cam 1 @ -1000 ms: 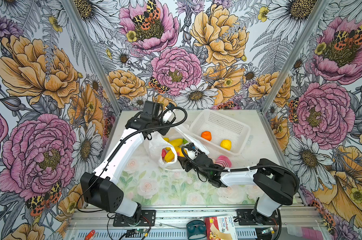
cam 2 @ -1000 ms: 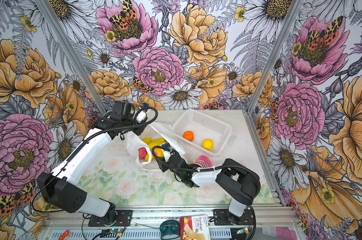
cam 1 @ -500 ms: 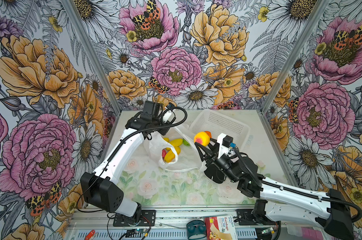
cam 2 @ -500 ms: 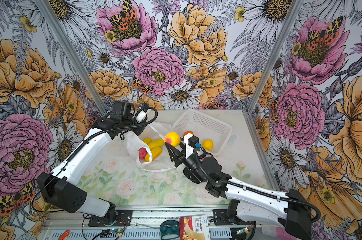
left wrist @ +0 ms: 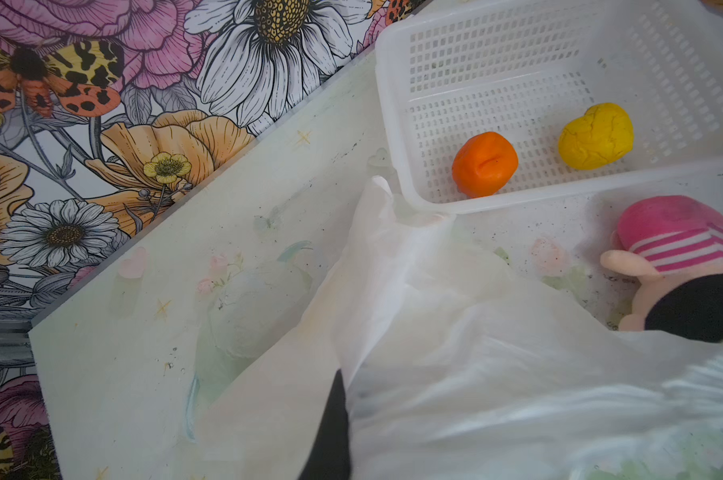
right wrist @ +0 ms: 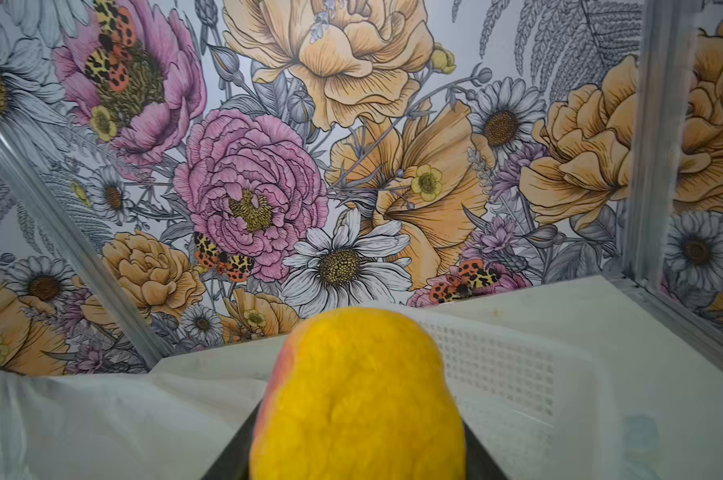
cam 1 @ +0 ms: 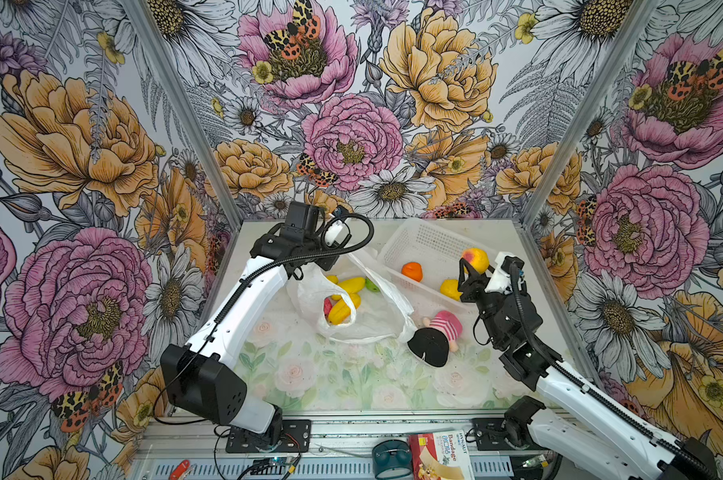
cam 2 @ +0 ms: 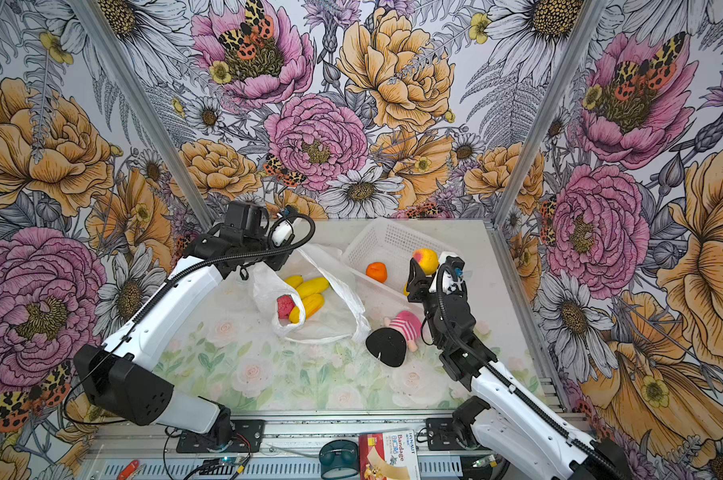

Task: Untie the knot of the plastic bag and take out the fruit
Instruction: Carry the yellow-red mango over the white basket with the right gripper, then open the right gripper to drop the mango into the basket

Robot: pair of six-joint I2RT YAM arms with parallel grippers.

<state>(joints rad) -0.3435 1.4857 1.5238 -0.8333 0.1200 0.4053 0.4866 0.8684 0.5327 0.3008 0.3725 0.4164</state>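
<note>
A box [cam 1: 440, 455] on the front rail reads "HYNAUT" and "Bandage", and a dark teal round object [cam 1: 391, 457] sits just beside it. On the floral table [cam 1: 309, 382] the plastic bag [cam 1: 376, 320] lies crumpled near the middle. Its length slants from back left to front right, and its mouth opens towards the front left. Inside it are yellow oblong fruit [cam 1: 343, 309], slanted front left to back right, with a pink-red piece [cam 1: 327, 307] and a green one [cam 1: 372, 284]. The left gripper [left wrist: 339, 386] is closed on the bag's film at the back end and holds it raised. The right gripper [cam 1: 474, 272] clamps a yellow, pink-blushed fruit [cam 1: 475, 259] in half-spread jaws above a white perforated basket [cam 1: 418, 232]. The basket holds an orange fruit [cam 1: 411, 271] and a yellow fruit [cam 1: 450, 289]. A pink-striped doll [cam 1: 438, 338] lies just in front of the basket, its black-haired head towards the front.
</note>
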